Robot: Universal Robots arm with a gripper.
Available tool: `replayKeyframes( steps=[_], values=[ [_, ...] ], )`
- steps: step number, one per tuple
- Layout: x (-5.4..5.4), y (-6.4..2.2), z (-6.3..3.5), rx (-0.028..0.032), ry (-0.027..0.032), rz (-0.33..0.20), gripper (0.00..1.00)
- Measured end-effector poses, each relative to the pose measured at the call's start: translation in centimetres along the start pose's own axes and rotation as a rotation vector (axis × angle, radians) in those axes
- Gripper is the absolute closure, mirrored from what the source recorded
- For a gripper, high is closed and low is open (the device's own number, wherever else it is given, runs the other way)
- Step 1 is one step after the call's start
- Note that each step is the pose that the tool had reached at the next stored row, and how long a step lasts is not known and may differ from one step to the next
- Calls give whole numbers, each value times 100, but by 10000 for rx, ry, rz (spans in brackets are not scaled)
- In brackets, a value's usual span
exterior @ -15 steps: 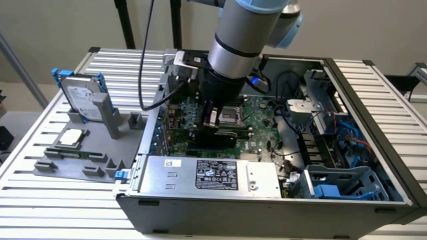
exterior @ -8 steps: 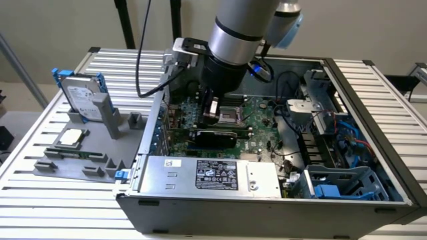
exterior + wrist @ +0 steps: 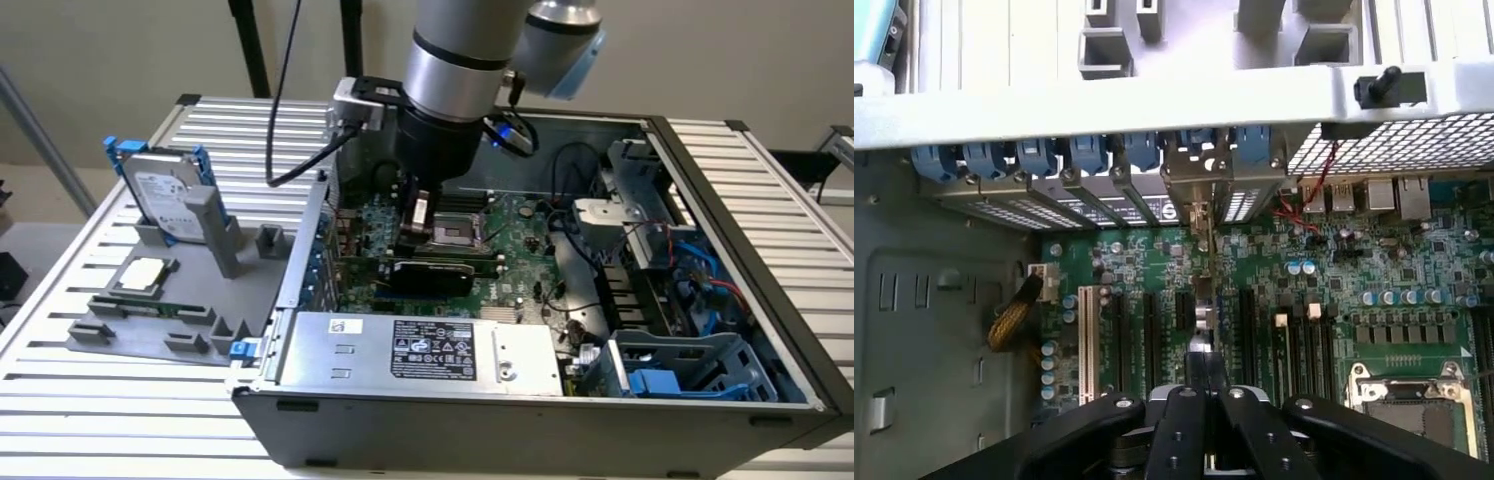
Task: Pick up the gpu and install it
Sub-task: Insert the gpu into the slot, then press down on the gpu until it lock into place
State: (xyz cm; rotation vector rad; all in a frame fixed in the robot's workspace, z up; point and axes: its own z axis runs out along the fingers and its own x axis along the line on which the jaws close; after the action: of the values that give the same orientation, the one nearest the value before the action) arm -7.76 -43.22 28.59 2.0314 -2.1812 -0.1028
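Inside the computer case [image 3: 694, 400], the arm reaches straight down, gripper [image 3: 1200, 392] clamped on the upright gpu [image 3: 430, 275] over the motherboard [image 3: 1334, 300].

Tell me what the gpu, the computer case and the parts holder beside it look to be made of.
gpu: black shroud, probably matte plastic, on a green circuit board; it stands edge-on in the shut gripper.
computer case: grey sheet metal, judging by its folded edges and perforated rear panel.
parts holder: flat grey, looks like moulded or printed plastic.
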Motion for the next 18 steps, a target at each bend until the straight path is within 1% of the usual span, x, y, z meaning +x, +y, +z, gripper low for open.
replayKeyframes(
  steps=[1, 2, 4, 5, 6, 7, 8, 10, 14, 18],
  values=[
    [-2, 20, 5, 136, 22, 13, 89],
    [-4, 35, 12, 285, 29, 24, 89],
    [-5, 58, 23, 551, 32, 44, 89],
    [-5, 70, 29, 663, 32, 52, 89],
    [-7, 82, 37, 757, 30, 59, 89],
    [-10, 94, 44, 832, 25, 63, 89],
    [-15, 104, 50, 889, 21, 66, 89],
    [-29, 119, 61, 981, 15, 73, 89],
    [-60, 131, 89, 1114, 3, 81, 89],
    [-75, 145, 132, 1226, -5, 88, 89]
  ],
)
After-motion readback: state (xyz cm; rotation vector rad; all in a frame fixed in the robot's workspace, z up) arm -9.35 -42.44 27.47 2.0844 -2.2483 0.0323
